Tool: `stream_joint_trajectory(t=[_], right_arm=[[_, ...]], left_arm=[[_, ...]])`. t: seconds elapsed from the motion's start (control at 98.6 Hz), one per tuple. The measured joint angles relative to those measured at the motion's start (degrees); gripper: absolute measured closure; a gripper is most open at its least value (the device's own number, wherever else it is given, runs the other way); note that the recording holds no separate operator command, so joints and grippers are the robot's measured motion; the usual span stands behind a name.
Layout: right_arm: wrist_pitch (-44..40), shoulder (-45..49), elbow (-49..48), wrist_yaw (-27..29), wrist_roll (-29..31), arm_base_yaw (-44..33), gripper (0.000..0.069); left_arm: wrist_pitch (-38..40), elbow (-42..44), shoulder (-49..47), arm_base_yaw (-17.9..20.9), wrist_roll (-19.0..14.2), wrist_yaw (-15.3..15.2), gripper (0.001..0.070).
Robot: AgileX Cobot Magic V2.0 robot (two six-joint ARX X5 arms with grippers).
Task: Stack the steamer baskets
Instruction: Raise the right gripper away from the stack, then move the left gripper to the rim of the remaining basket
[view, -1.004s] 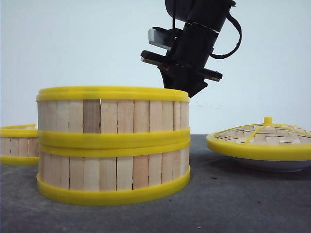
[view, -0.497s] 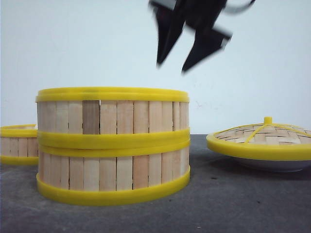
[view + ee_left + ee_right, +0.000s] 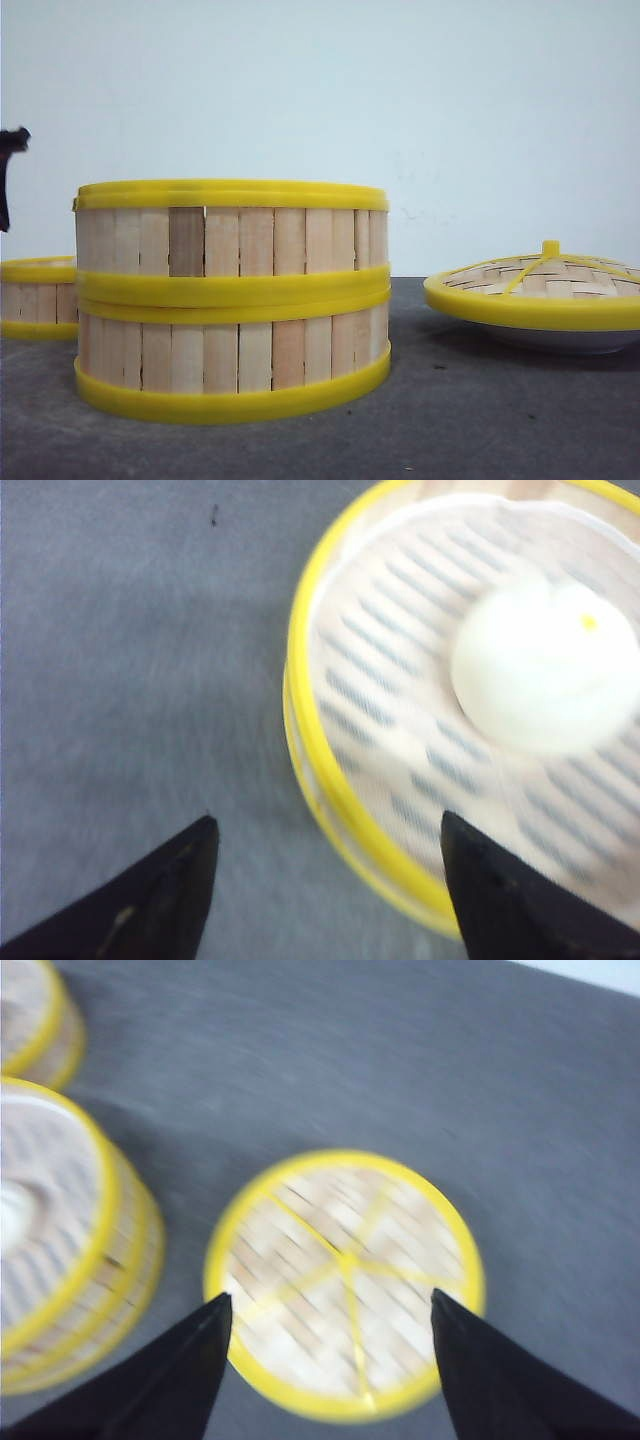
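Steamer baskets (image 3: 232,300) are stacked two high; a third basket (image 3: 460,700), holding a bun (image 3: 545,667), is approached by the spread left end effector (image 3: 325,880) for stacking.

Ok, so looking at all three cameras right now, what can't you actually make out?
- Inside of the two stacked baskets: hidden by their own walls in the front view.
- Third basket: cut off by the front view's left edge.
- White round item in a basket: too blurred in the left wrist view to identify.
- What the woven lid rests on: mostly hidden under it.
- Right gripper: absent from the front view.
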Motion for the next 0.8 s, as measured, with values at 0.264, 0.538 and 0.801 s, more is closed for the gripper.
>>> stream_joint_trajectory(t=[0.264,0.538,0.801], right_arm=[[-3.0,-9.9,-12.0,-0.1,0.3,-4.5,0.0301],[-4.0,-15.5,-20.2,-0.2,3.2,-4.5,0.0301],[-4.1,-16.7,-20.2,-2.6,4.2,-4.5,0.0301]], left_arm=[[1.5,6.1,10.4,0.1,-0.4,0.0,0.0328],[1.6,8.5,16.2,0.1,-1.3,0.4,0.0602],[0.8,9.7,16.7,0.2,-1.4,0.2,0.0682]])
